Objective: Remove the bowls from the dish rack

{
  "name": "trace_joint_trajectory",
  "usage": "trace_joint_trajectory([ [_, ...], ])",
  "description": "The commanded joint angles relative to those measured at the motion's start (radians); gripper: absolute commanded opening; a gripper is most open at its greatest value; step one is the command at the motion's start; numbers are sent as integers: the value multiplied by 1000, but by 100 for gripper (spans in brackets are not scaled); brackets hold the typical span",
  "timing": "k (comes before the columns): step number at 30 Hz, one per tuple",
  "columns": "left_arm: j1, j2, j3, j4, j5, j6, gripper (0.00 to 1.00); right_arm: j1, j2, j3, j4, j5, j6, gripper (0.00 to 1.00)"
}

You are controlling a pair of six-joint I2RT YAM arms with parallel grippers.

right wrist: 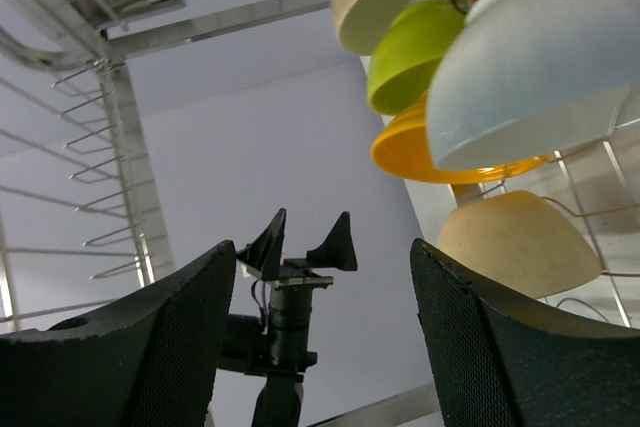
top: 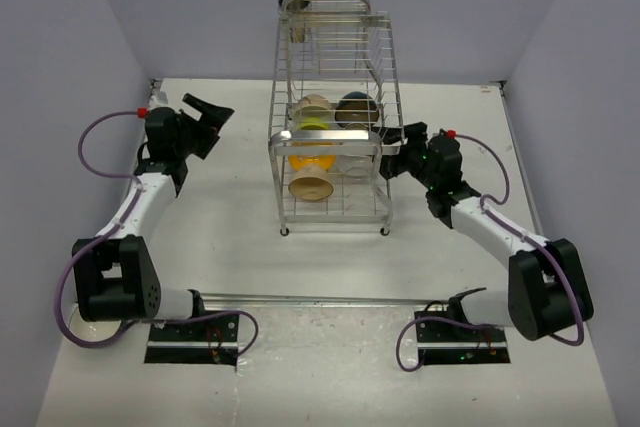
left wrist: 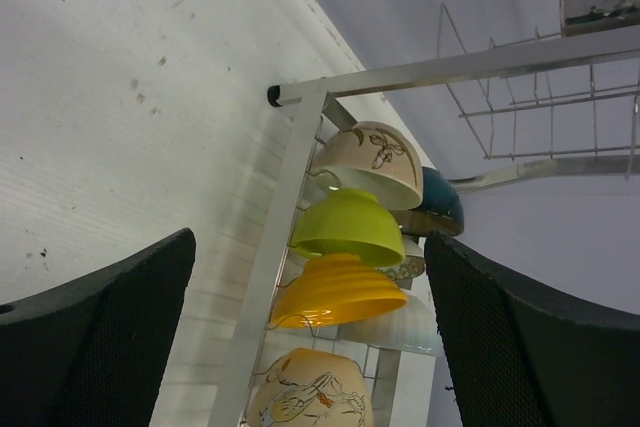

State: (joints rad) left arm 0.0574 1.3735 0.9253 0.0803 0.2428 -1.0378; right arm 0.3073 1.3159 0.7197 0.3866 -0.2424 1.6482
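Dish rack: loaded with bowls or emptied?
Loaded. The dish rack holds a cream bowl, a green bowl, an orange bowl and others, set on edge in its lower tier.

The dish rack [top: 326, 141] is gleaming as polished chrome wire. The yellow bowl [left wrist: 335, 290] and lime bowl [left wrist: 350, 227] are shining smooth and glossy. The left gripper [left wrist: 310, 347] is showing matt black fingers [left wrist: 100, 347] with a fine grainy texture. The table [top: 230, 237] is looking matt white.
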Motion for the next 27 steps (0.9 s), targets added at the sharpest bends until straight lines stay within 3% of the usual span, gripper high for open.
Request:
trace_joint_trajectory([
  [1, -4, 21, 32, 3, 18, -21, 95, 30, 13, -63, 78, 86, 91, 72],
  [7, -5, 19, 15, 42, 42, -16, 94, 53, 100, -115, 213, 133, 116, 75],
  [17, -18, 12, 12, 55, 82, -1, 94, 61, 286, -94, 477, 228, 104, 72],
  [27, -47, 3, 10, 50, 85, 2, 93, 98, 312, -51, 489, 385, 163, 63],
])
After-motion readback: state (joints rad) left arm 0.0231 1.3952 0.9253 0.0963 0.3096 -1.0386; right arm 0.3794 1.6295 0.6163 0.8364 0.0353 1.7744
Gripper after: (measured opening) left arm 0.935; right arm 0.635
